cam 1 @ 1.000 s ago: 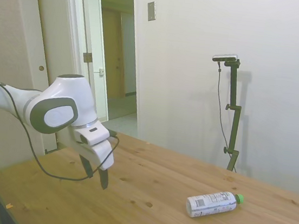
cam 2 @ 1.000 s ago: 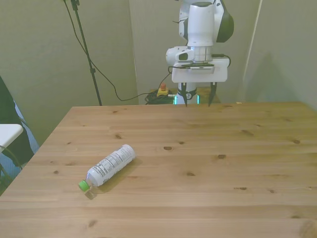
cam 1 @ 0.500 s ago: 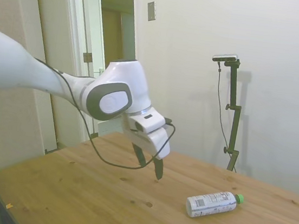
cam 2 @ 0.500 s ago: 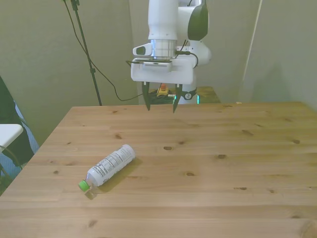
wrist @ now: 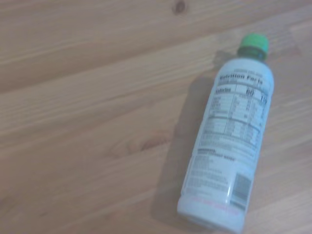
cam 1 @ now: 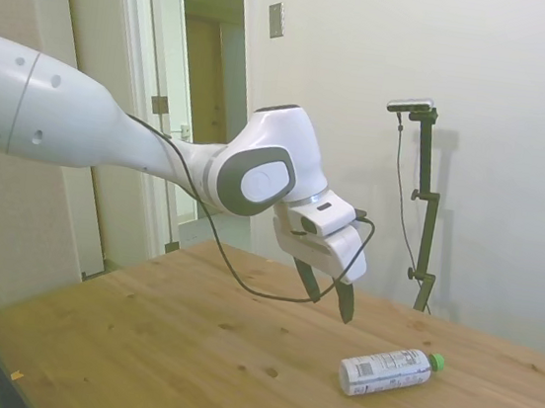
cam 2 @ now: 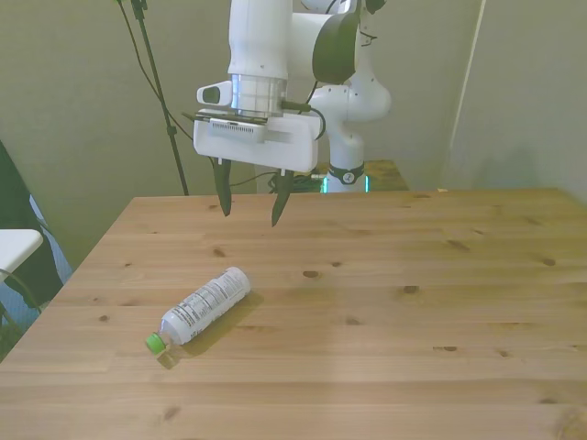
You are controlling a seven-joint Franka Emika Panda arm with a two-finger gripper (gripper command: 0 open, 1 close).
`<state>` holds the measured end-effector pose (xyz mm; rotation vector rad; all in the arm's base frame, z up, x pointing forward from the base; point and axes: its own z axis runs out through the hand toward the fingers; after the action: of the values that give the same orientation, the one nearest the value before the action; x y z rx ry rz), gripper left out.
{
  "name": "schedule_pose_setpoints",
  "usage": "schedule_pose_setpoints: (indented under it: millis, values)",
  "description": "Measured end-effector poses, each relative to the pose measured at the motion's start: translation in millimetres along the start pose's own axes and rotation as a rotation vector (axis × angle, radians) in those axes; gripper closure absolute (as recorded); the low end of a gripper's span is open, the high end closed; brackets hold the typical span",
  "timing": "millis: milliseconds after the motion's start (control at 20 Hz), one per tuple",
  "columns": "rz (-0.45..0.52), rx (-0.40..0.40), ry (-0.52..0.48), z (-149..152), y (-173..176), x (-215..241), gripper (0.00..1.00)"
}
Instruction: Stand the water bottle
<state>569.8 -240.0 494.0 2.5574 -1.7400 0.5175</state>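
Green-capped water bottle (cam 2: 205,309) flat, cap toward the front view's lower left; end effector (cam 2: 249,205) open above.

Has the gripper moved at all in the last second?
Yes. In the front view the gripper has swung toward the view's left and nearer the lying water bottle, which hasn't shifted on the table.

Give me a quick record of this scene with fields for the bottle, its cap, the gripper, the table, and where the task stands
bottle: water bottle lying on its side on the table, untouched
cap: green cap on, pointing toward the camera-side edge in the front view
gripper: gripper open, in the air above the table, apart from the bottle
table: wooden table, nothing else on it but the bottle
task status: bottle not yet grasped or stood up
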Motion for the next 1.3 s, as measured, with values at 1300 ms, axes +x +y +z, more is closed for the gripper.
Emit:
schedule_pose_setpoints:
  millis: [1300]
  values:
    - [0.219, -0.039, 0.056, 168, -63, 115, 0.0]
